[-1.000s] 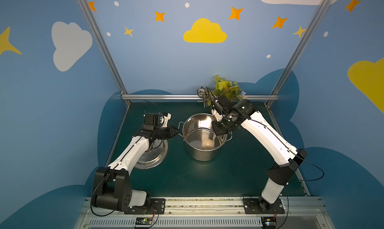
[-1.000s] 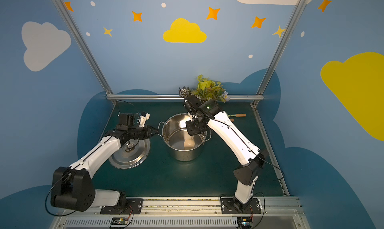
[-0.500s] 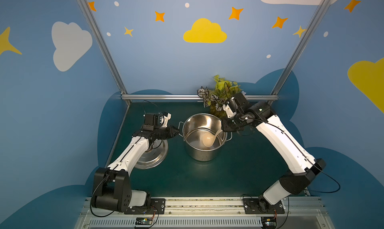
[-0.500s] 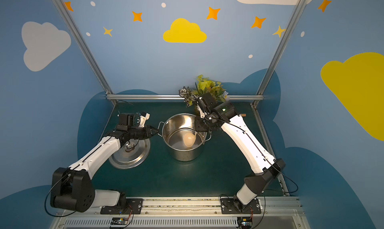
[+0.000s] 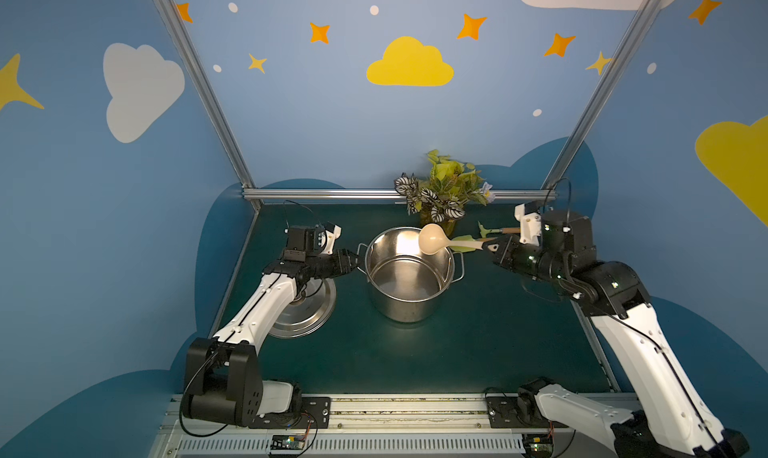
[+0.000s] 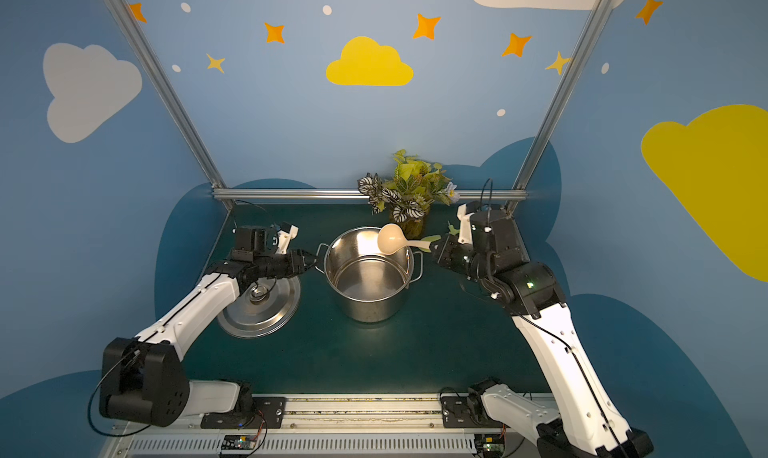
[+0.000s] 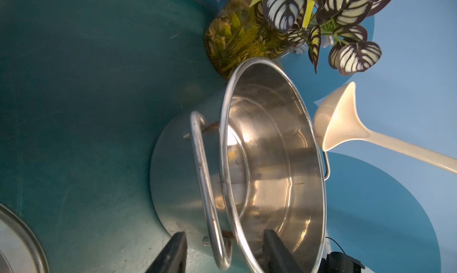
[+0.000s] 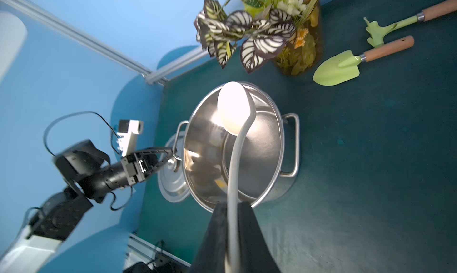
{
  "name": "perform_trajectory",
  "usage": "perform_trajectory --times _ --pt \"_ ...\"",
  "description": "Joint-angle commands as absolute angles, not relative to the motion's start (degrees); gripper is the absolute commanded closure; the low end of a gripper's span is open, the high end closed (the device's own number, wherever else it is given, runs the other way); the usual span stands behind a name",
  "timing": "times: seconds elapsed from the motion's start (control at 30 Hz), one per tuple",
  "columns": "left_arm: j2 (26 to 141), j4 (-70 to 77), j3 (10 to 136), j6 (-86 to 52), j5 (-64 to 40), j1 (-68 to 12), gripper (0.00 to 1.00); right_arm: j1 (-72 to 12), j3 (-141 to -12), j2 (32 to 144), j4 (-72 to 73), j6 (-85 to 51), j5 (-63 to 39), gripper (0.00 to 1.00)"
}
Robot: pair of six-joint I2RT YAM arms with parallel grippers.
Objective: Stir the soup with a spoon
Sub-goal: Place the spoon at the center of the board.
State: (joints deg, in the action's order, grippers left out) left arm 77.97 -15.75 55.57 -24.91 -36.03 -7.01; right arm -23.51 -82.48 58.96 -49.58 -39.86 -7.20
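Now, right tool (image 8: pixel 232 207): closed tight on the thin handle of the spoon (image 5: pixel 434 240), near its end.
Spoon: held in the air, clear of the pot (image 5: pixel 405 306); its round bowl hangs over the far rim on the right arm's side, and the handle runs almost level out to the tool.
Left tool (image 7: pixel 223 244): fingers apart, straddling the pot's near loop handle with a gap on each side.
Pot: upright in the middle of the green bench (image 5: pixel 478 331); the bottom is shiny, and I cannot tell whether liquid covers it.
Lid (image 5: pixel 307 314): flat on the bench under the left arm, just beside the pot.
Plant (image 5: pixel 444 194): behind the pot.
Trowel (image 8: pixel 338 66) and rake (image 8: pixel 380 31): lying side by side next to the plant.
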Motion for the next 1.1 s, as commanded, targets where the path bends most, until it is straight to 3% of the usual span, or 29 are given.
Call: perform_trajectory --times 0.0,0.3,0.47,0.57,0.6,1.07 --pt "76.73 -15.78 54.98 -24.04 -36.48 -6.59 0.38 -18.89 -78.43 53.83 -43.83 -45.49 -9.9 1.0" --pt "76.45 -15.91 54.85 -23.86 -35.8 -6.5 0.2 -4.18 -63.87 35.47 -43.52 -55.65 -5.38 1.0" --pt "76.01 -14.97 54.35 -24.15 -35.63 -6.49 0.16 -1.63 -52.98 30.37 -41.15 -63.11 -7.26 1.0" --pt "75.33 -14.7 53.94 -24.32 -34.88 -6.49 0.07 -1.69 -44.7 26.66 -37.19 -66.46 -8.37 1.0" --pt "75.04 -14.55 53.81 -24.21 -34.68 -6.5 0.0 -1.7 -41.86 25.26 -35.92 -67.3 -8.65 1.0" --pt "73.54 -13.27 52.74 -23.73 -32.63 -6.48 0.0 -1.59 -21.06 16.71 -33.39 -68.14 -8.51 1.0"
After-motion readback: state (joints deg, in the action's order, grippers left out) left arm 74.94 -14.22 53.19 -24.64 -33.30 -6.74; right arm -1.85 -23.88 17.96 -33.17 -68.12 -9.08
